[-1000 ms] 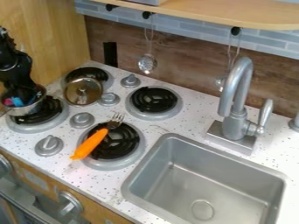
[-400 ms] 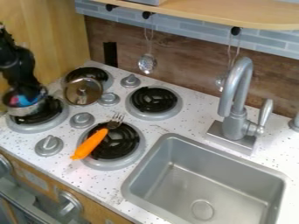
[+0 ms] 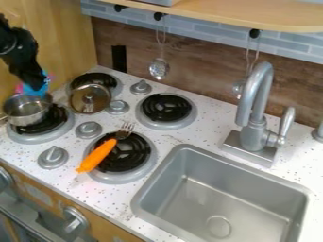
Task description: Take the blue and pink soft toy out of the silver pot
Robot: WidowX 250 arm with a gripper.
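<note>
At the far left, the black gripper [image 3: 33,78] hangs at the back rim of a metal pot [image 3: 26,116]. Bright blue material [image 3: 39,86] shows at its lower end, with bits of pink beside it; whether this is a held thing or part of the gripper, I cannot tell. The pot sits on the left front burner, and its inside shows bare metal. Just right of it, a round lid-like piece [image 3: 89,99] leans at the back left burner. An orange-handled fork [image 3: 99,153] lies across the front middle burner.
Several stove knobs [image 3: 53,157] stand between and beside the burners. At the right are a metal sink [image 3: 224,196] and a tall faucet [image 3: 254,106]. A slotted spoon [image 3: 159,69] hangs on the back wall under a wooden shelf [image 3: 246,14].
The gripper's lower end, with the blue and pink material, has moved from inside the pot up and back to its rear rim. More of the pot's inside now shows.
</note>
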